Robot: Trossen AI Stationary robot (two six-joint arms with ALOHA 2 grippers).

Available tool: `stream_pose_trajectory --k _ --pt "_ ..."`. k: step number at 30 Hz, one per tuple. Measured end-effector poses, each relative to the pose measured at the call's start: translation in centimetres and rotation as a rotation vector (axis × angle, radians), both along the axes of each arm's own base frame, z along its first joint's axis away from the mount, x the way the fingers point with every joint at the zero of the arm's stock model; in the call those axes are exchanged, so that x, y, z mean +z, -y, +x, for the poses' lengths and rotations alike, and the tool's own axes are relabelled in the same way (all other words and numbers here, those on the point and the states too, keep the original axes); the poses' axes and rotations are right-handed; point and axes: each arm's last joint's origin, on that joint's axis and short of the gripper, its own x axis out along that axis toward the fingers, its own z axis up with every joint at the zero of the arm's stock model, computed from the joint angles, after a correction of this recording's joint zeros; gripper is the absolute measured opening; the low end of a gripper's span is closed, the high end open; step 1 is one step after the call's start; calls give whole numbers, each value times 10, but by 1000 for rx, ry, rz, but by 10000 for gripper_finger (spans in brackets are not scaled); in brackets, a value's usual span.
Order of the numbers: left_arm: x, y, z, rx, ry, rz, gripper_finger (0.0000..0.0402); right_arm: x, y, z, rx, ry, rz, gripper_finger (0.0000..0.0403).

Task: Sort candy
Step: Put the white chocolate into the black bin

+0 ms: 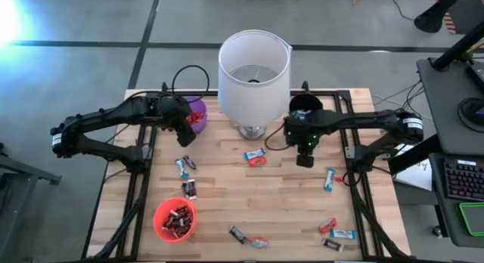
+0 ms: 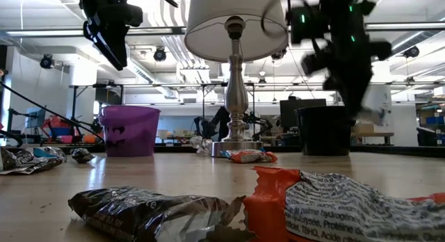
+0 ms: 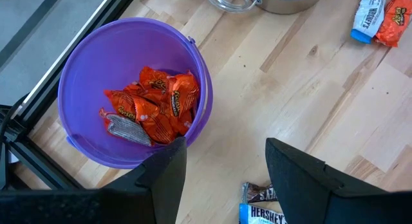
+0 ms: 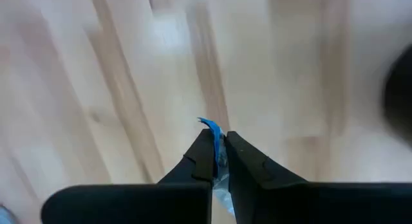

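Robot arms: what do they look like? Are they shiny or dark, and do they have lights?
Both arms are dark, almost black, built from jointed tube-like sections. The left arm has a white band at its elbow and a black cable looping above it. The right arm has a white band too, and small green lights glowing near its wrist. Each gripper has two flat, dark fingers.

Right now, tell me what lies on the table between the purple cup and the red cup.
In the high view, three wrapped candies lie between the purple cup and the red cup: a blue-and-white candy, a dark candy beside it, and another dark candy nearer the red cup.
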Motion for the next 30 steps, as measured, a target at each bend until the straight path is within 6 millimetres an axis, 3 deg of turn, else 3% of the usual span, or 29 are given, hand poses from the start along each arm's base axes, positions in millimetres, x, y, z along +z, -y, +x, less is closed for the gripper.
stream_pose_trajectory --k 8,13,20,30 --pt "0 0 0 0 0 0 194 78 2 6 -124 282 -59 13" --pt "0 0 0 0 0 0 194 107 3 1 -151 330 -146 13" --pt "0 0 0 -1 -1 -1 194 123 16 -8 -274 275 -378 13" --pt "0 0 0 -1 0 -1 194 118 75 -29 -437 254 -386 12"
